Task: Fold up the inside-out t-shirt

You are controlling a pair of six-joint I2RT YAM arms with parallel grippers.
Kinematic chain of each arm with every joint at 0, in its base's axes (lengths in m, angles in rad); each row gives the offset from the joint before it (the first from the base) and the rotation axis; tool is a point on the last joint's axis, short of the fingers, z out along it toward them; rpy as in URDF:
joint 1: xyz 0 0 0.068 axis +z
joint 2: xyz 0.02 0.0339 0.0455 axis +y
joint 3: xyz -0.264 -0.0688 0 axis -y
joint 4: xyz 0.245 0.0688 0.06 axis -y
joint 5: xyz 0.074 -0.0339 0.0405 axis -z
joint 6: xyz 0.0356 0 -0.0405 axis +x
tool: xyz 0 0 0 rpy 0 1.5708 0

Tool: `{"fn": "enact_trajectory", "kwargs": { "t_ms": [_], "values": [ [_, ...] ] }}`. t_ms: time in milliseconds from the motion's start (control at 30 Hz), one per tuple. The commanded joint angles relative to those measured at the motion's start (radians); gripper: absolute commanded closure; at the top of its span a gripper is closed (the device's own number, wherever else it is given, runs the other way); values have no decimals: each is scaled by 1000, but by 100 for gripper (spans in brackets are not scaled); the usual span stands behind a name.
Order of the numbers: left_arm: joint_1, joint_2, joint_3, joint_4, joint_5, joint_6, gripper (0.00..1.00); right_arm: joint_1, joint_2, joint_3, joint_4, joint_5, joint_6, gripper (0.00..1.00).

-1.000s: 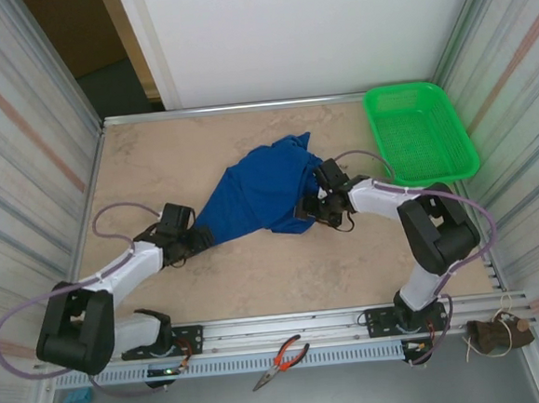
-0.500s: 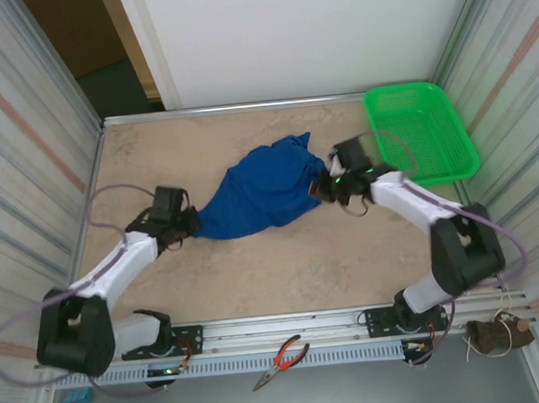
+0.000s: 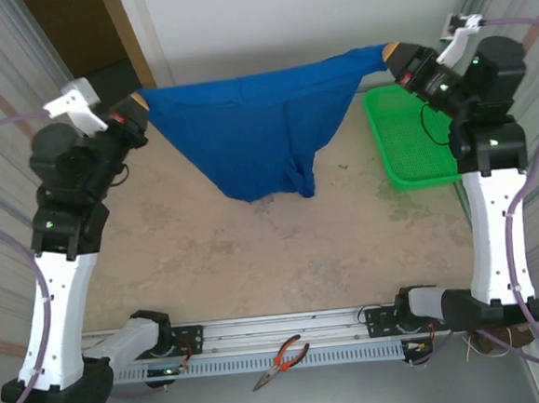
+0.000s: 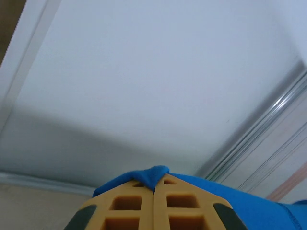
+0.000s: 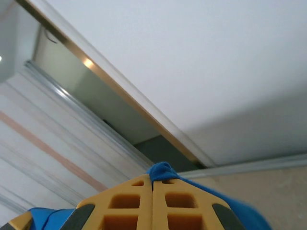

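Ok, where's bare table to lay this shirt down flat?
The open tabletop between the hanging t-shirt and the near rail is bare across its whole width. Crowded only at the back right, where the green basket sits.

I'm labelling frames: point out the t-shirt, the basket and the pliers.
t-shirt (image 3: 255, 133), top view, middle of the hanging cloth.
basket (image 3: 416, 145), top view, bare mesh floor.
pliers (image 3: 283, 355), top view, red handles.

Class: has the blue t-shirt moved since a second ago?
Yes. The t-shirt has risen off the table, stretched between the left gripper and the right gripper.
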Motion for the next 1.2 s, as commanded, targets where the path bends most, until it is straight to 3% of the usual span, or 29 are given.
{"fn": "enact_trajectory", "kwargs": {
  "t_ms": [0,167,367,633,800,933,1100,1167],
  "values": [
    [6,29,87,0,10,-18,100,-19,-14,73,-2,-8,40,100],
    [5,88,96,-14,-29,14,100,-20,33,19,40,-7,70,100],
    [25,261,110,-27,19,21,100,-3,195,-26,75,-53,82,100],
    [33,365,291,-37,75,36,100,10,343,293,-18,-74,50,100],
    [33,268,178,-23,74,36,100,41,342,385,-36,-78,49,100],
    [32,83,-150,16,28,19,100,155,196,122,-5,-24,-27,100],
    [32,-151,-635,27,-24,-49,100,439,-60,-491,50,165,-99,100],
    [32,-248,-814,7,-47,-82,100,561,-144,-760,90,252,-60,100]
  ]
}}
